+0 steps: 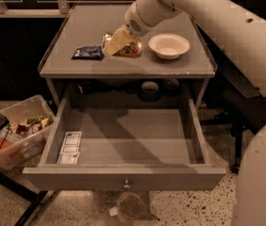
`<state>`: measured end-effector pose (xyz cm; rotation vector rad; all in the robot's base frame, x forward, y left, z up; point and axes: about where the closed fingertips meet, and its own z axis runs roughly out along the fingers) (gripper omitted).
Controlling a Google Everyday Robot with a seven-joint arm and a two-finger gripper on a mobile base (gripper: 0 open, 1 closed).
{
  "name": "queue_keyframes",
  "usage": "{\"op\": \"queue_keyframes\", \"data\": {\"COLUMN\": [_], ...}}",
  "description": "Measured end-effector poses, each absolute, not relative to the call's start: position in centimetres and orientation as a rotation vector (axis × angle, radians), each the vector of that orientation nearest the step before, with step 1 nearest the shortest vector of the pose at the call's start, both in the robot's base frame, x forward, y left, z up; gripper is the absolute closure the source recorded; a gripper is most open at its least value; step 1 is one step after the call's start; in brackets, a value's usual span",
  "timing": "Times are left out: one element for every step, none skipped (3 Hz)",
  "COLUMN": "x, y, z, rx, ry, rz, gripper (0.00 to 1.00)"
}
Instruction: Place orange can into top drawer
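The gripper (116,42) is up above the grey tabletop (95,25), set directly over the orange can (134,50), so the can is right beneath it and pokes out a little toward the white bowl (169,45). The can appears to be on its side with its long axis running roughly left to right, between the dark blue snack packet (88,52) and the bowl, close to both but touching neither as far as can be seen. Whether the gripper has closed on the can or merely straddles it cannot be told from here (its tan tip hides most of the label). The top drawer (123,177) stands pulled fully out below the table's front edge, holding only a strip of white packets (70,148) at its left side. The coming move, judged from this layout, is a carry forward and down into the drawer's open middle.
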<state>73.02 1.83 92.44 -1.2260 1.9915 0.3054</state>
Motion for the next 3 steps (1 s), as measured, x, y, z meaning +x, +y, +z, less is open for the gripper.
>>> {"op": "queue_keyframes", "data": {"x": [70.8,68.6,66.9], "y": [0.7,-1.0,-2.8], "z": [94.1,93.1,87.3], "rx": [-1.290,-1.375,-1.454], "ry": [1.979,2.048,2.217], "rz": [0.384,0.486,0.629], "gripper": [1.00,1.00,1.00]}}
